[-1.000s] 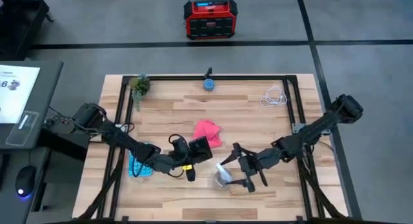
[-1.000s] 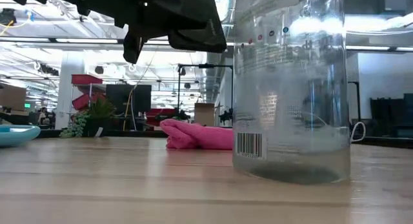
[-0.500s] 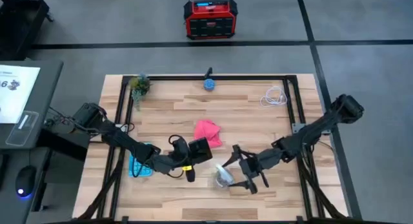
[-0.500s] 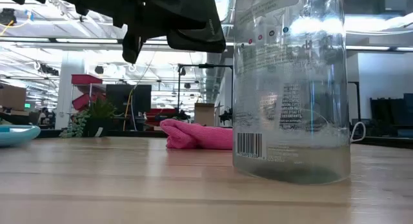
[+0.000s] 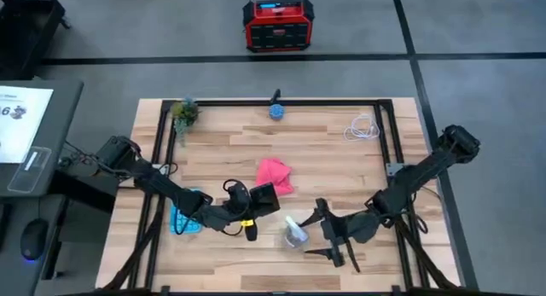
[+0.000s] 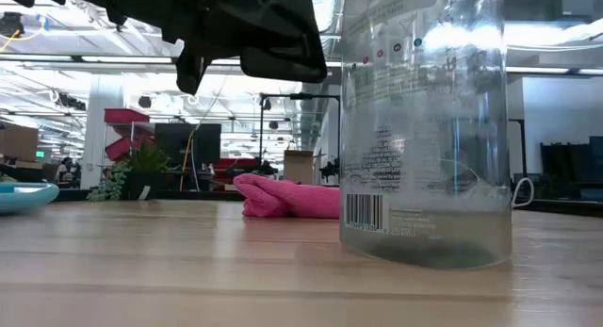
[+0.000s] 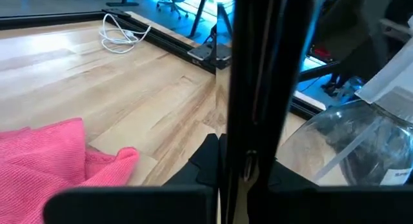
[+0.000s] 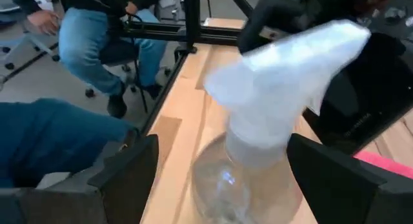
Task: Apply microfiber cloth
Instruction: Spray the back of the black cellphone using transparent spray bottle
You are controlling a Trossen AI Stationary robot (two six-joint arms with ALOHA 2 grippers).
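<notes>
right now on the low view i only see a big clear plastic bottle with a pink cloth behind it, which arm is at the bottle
observer: the right gripper. From above it is right at the clear plastic spray bottle, reaching in from the table's right side.
operator: is it gripping it
observer: no. The right wrist view shows its fingers spread wide, with the bottle between them and a gap on the left side.
operator: anything on the cloth
observer: nothing. The pink microfiber cloth lies crumpled by itself near the table's middle. The left gripper hovers just short of it, on the front-edge side.
</notes>
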